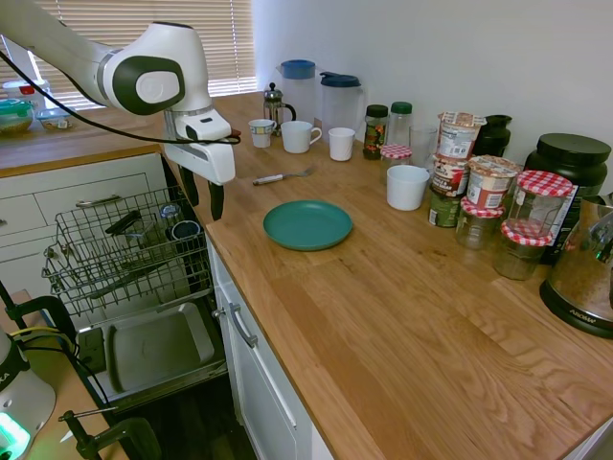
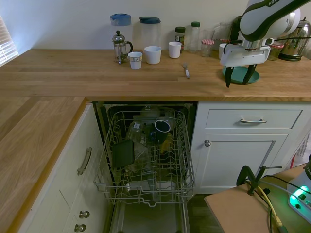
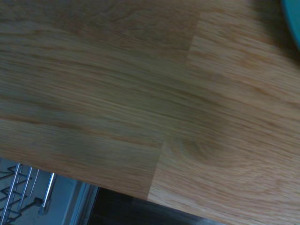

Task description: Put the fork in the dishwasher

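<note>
Nearest us the dishwasher [image 2: 148, 160] stands open, its rack [image 1: 124, 254] holding a few mixed dishes. Our gripper [image 1: 202, 198] hangs spread and empty over the counter [image 1: 402, 316] edge. The fork [image 1: 283, 177] lies at one o'clock from it, past the plate [image 1: 307, 224]. We might skid the slim handle sideways. The wrist view shows blurred wood, some rack wires and the plate's rim.

Tabletop: oiled wooden tabletop [image 1: 402, 316] of jointed staves, satin sheen.
Rack: grey coated-wire dishwasher rack [image 2: 150, 160].
Door panel: dull grey metal [image 1: 158, 350].
Plate: round teal plate [image 1: 307, 225], smooth and matt.
Fork: small fork with white handle and shiny metal tines [image 1: 283, 177].
</note>
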You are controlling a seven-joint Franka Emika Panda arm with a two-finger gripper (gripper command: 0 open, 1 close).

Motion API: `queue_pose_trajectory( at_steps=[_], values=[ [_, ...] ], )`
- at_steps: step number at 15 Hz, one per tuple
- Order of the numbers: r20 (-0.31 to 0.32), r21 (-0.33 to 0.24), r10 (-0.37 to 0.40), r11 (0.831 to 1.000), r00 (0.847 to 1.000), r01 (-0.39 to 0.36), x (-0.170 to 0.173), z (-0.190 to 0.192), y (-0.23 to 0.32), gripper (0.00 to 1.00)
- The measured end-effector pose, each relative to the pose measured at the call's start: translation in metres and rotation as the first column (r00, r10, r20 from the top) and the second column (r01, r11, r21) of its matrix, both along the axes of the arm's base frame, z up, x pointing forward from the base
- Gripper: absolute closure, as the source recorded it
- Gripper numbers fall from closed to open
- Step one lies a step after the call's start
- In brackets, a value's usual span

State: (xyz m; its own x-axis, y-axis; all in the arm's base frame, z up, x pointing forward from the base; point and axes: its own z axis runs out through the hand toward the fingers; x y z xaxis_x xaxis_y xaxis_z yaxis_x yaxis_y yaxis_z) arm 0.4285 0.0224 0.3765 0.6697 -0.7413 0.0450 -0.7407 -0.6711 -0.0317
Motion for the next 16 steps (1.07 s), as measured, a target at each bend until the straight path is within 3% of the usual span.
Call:
queue_pose_trajectory(
  at_steps=[4, 9, 13, 16],
  values=[
    [0.012, 0.026, -0.034, 0.999, 0.999, 0.034, 0.013, 0.011, 0.002, 0.00],
    [0.042, 0.056, -0.152, 0.987, 0.987, 0.150, 0.087, 0.051, 0.032, 0.00],
    [0.082, 0.067, -0.244, 0.969, 0.966, 0.239, 0.155, 0.054, 0.074, 0.00],
    [0.129, 0.075, -0.328, 0.944, 0.936, 0.320, 0.197, 0.049, 0.087, 0.00]
  ],
)
